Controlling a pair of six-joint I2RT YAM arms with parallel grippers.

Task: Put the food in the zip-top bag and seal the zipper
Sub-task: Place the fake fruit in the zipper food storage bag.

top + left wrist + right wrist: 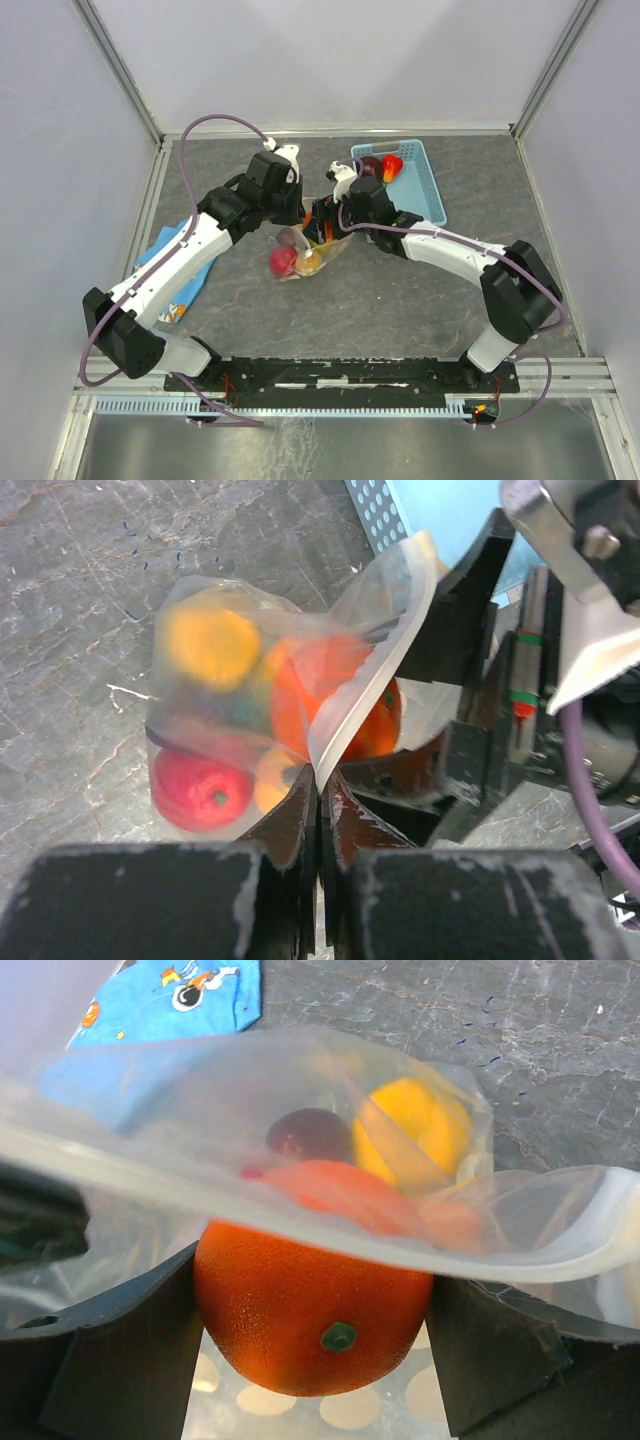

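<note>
The zip-top bag (pixel 300 255) lies mid-table with its mouth held up. My left gripper (pixel 322 780) is shut on the bag's mouth edge, pinching the whitish zipper (pixel 365 685) strip. Through the plastic I see a yellow fruit (pixel 210 640), a red apple (pixel 200 795) and other food. My right gripper (pixel 312 1290) is shut on an orange (pixel 300 1310) at the bag's mouth, with a finger (pixel 120 1360) touching each side. The upper zipper (pixel 250 1195) edge drapes across the orange's top. A yellow piece (pixel 415 1130) and a maroon piece (pixel 308 1132) lie deeper inside.
A light-blue basket (pixel 425 185) at the back right holds a red piece (pixel 392 166) and a dark maroon piece (pixel 370 165). A blue printed cloth (pixel 185 275) lies under the left arm. Both arms crowd together over the bag.
</note>
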